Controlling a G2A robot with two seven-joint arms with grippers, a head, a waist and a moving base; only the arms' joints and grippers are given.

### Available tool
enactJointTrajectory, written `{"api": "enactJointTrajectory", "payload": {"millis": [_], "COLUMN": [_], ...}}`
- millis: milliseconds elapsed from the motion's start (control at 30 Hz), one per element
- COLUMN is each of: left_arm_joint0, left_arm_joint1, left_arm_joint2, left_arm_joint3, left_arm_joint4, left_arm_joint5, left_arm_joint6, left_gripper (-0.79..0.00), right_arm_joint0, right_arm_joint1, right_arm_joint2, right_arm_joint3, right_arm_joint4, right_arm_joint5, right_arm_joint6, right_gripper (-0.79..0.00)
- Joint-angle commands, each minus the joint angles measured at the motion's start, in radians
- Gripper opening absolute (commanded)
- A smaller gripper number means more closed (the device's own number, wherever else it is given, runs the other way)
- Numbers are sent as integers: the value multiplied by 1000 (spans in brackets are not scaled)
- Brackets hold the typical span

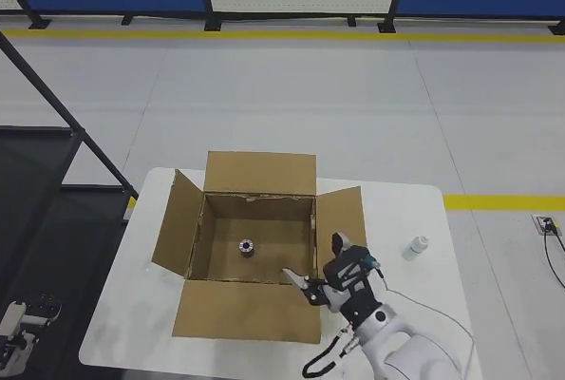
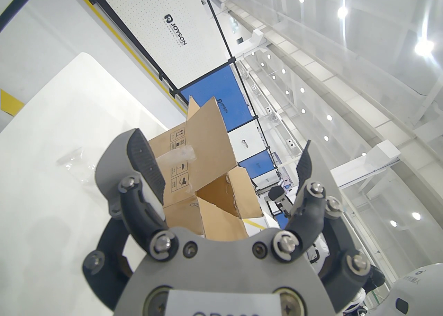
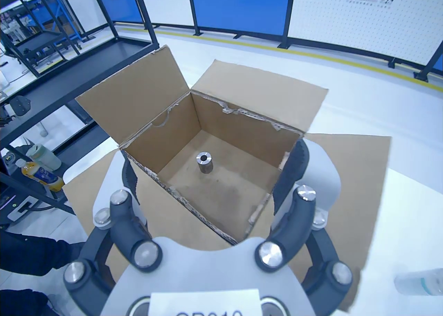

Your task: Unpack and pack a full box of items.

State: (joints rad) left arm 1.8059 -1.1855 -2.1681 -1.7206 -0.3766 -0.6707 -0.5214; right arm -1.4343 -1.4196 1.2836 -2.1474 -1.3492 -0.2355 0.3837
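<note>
Unpacking was judged nearly finished: one metal cylinder (image 3: 205, 162) was seen in the box (image 3: 166, 130). The right end effector (image 3: 211, 158) was held wide, empty; a descent was called for.

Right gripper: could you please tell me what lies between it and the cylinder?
Only the near corner of the box and its bare floor separate the right gripper from the cylinder, as the right wrist view shows.
</note>
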Motion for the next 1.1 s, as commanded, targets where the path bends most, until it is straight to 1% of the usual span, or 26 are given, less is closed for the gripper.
{"api": "enactJointTrajectory", "payload": {"millis": [0, 67, 167, 233, 333, 400, 467, 500, 567, 667, 733, 900, 1067], "left_arm_joint0": [0, 0, 0, 0, 0, 0, 0, 0, 0, 0, 0, 0, 0], "left_arm_joint1": [0, 0, 0, 0, 0, 0, 0, 0, 0, 0, 0, 0, 0], "left_arm_joint2": [0, 0, 0, 0, 0, 0, 0, 0, 0, 0, 0, 0, 0], "left_arm_joint3": [0, 0, 0, 0, 0, 0, 0, 0, 0, 0, 0, 0, 0], "left_arm_joint4": [0, 0, 0, 0, 0, 0, 0, 0, 0, 0, 0, 0, 0], "left_arm_joint5": [0, 0, 0, 0, 0, 0, 0, 0, 0, 0, 0, 0, 0], "left_arm_joint6": [0, 0, 0, 0, 0, 0, 0, 0, 0, 0, 0, 0, 0], "left_gripper": [0, 0, 0, 0, 0, 0, 0, 0, 0, 0, 0, 0, 0], "right_arm_joint0": [-78, -144, -223, -256, -267, -246, -208, -184, -131, -57, -22, 31, 57], "right_arm_joint1": [11, 22, 33, 38, 42, 44, 48, 48, 50, 56, 58, 51, 44], "right_arm_joint2": [95, 182, 293, 355, 411, 426, 425, 424, 403, 369, 334, 223, 146], "right_arm_joint3": [-25, -32, -6, 23, 77, 122, 173, 202, 260, 338, 376, 456, 513], "right_arm_joint4": [14, 24, 59, 98, 135, 143, 135, 125, 126, 127, 96, 43, -10], "right_arm_joint5": [-46, -86, -137, -146, -128, -113, -111, -91, -86, -137, -147, -94, -18], "right_arm_joint6": [-38, -76, -128, -155, -185, -177, -148, -134, -96, -13, 17, 26, -11], "right_gripper": [0, 0, 0, 0, 0, 0, 0, 0, 0, 0, 0, 0, 0]}}
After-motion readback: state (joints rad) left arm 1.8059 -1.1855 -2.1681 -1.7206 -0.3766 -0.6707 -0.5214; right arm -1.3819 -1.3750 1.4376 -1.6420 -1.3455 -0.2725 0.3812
